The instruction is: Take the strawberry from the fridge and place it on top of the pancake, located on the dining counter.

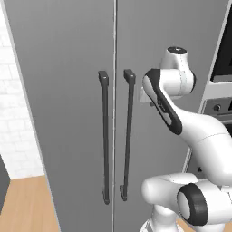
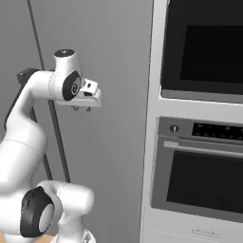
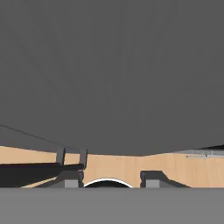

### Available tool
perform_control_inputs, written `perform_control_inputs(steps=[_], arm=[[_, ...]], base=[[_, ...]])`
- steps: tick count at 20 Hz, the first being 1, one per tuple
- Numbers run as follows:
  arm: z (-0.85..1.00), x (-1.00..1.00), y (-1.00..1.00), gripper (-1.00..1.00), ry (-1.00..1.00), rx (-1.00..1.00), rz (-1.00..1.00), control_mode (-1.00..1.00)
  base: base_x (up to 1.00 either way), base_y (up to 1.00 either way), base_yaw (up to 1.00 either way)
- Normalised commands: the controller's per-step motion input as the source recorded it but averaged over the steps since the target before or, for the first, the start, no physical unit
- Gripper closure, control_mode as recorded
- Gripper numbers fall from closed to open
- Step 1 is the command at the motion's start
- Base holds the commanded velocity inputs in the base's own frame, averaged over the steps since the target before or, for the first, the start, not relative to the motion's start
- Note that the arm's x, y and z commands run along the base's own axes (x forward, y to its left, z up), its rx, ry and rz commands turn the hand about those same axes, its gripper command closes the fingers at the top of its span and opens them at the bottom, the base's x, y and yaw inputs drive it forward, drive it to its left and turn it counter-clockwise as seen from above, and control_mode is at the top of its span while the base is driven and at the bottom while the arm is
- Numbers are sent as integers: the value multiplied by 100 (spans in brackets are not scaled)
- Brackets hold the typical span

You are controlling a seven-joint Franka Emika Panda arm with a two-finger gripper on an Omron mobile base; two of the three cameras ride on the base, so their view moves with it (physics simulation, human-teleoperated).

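The fridge (image 1: 68, 113) stands shut right in front of me, its two grey doors meeting at a thin seam. Two long dark handles (image 1: 105, 136) (image 1: 128, 136) run down either side of that seam. My gripper (image 2: 81, 108) hangs just in front of the right door at about the height of the handle tops, fingers pointing down. In the hand view the gripper (image 3: 111, 178) is open with nothing between its tips, and the fridge door (image 3: 109, 65) spreads across the frame. The strawberry, the pancake and the dining counter are out of view.
A built-in oven stack (image 2: 204, 180) with a dark upper window (image 2: 204, 47) adjoins the fridge on the right. A white tiled wall (image 1: 13, 113) lies to the left. Light wood floor (image 1: 27, 204) shows below.
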Motion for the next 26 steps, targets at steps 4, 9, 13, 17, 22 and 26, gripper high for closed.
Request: perform_control_inputs(steps=[4,9,13,17,22,26], arm=[[0,0,0,-100,0,0,0,100],[0,0,0,-100,0,0,0,100],[0,0,0,-100,0,0,0,100],[0,0,0,-100,0,0,0,100],[0,0,0,-100,0,0,0,100],[0,0,0,-100,0,0,0,100]], base=[[-32,-1,0],[-96,-3,0],[-43,31,0],[-10,70,1],[-1,57,0],[-15,-17,-6]])
